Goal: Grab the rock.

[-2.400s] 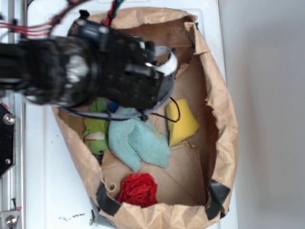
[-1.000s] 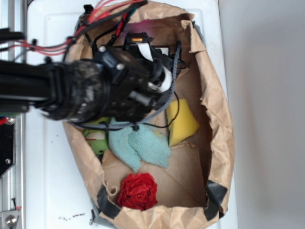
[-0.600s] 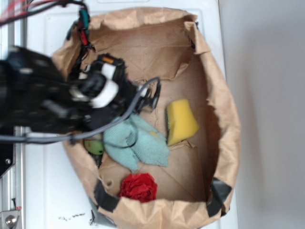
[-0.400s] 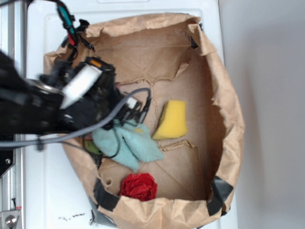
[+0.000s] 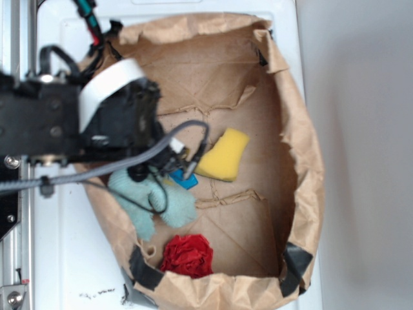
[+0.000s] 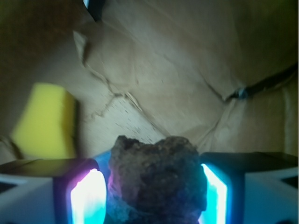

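while pincer [image 6: 149, 196] clamps rock [image 6: 156, 179]

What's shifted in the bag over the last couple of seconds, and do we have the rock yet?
The arm swung left across the paper bag and the gripper now sits either side of the rock; contact isn't certain. The yellow sponge got knocked left and rotated, the teal cloth dragged down-left, uncovering a blue object. The red fabric ball stayed put.
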Controlling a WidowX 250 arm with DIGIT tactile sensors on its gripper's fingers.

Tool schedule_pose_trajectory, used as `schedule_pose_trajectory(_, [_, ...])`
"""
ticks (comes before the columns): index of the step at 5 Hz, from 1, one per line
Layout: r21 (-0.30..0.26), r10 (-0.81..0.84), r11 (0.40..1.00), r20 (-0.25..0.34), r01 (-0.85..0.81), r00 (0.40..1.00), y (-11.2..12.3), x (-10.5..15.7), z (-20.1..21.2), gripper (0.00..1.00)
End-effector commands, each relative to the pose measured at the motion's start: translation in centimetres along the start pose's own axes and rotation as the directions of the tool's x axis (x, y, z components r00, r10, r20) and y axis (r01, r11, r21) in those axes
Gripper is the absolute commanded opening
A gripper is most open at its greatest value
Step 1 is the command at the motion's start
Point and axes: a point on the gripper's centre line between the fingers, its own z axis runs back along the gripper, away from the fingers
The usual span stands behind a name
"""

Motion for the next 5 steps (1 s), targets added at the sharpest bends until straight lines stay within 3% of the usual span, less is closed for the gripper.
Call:
schedule_pose_trajectory(1, [0.001, 0.018, 1.0, -0.01, -0.018, 1.0, -2.5, 2.7, 3.3, 0.0])
schedule_pose_trajectory(2, [-0.044, -0.059, 0.997, -0.076, 0.056, 0.995, -3.1, 3.1, 4.0, 0.0])
schedule_pose_trajectory(5, [-0.106, -0.107, 0.99, -0.123, 0.094, 0.987, -4.1, 3.3, 4.6, 0.0])
